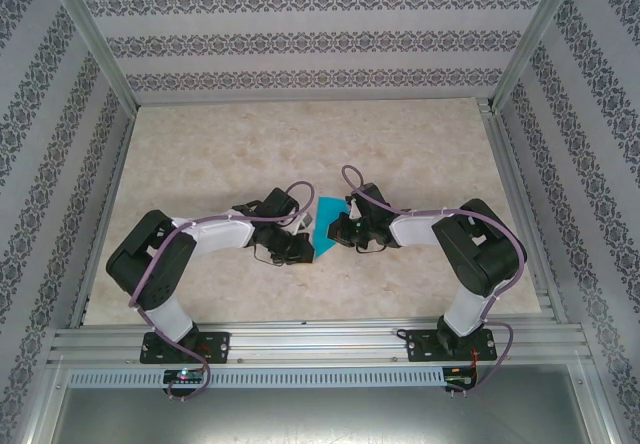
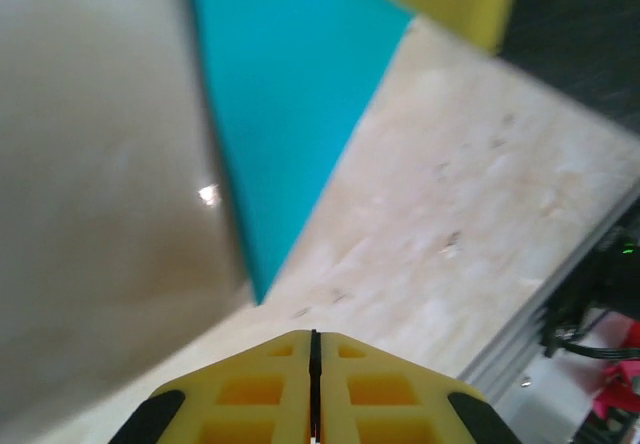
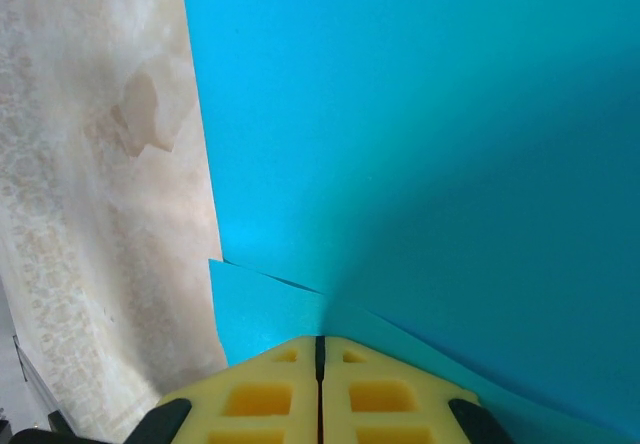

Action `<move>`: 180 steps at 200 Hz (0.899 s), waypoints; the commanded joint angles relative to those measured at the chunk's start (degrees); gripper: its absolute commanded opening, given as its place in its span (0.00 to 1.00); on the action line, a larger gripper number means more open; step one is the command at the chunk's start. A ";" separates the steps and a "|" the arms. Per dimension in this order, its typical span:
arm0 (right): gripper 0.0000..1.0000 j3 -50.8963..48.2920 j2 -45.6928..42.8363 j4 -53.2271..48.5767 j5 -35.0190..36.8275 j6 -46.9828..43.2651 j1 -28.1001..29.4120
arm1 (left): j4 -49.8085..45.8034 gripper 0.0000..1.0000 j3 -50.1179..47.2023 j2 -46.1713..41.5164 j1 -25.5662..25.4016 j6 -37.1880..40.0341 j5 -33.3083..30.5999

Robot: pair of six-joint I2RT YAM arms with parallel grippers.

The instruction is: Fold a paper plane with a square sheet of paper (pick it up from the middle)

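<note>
From the top, the paper (image 1: 327,226) is spotted mid-desk (image 1: 250,134), squeezed between the left tool (image 1: 298,246) and right tool (image 1: 347,230), with its edges hidden by both. What gets lost up there is caught by the wrist cams. The right tool's yellow fingers are clamped tight on the paper, and a folded layer is seen just ahead. The left tool is slightly open and empty, with the paper a bit ahead and blurred. How flat it lies can't be told.

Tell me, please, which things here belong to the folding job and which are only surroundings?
Job: teal paper sheet, partly folded; right tool, shut on it; left tool, slightly open, empty.
Not the job: table; metal frame; patterned walls.
</note>
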 commanded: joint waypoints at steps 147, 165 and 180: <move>0.07 -1.90 2.53 -3.84 4.35 -0.48 -0.24 | 0.16 0.09 -5.09 0.53 0.46 -7.62 -7.01; 0.07 -1.90 2.69 -3.44 4.29 -0.15 -0.24 | -0.18 0.09 -4.76 -1.41 0.46 -8.21 -8.18; 0.07 -1.90 2.65 -3.25 4.10 -0.12 -0.23 | 1.62 0.10 -4.00 -3.08 0.45 -8.45 -6.82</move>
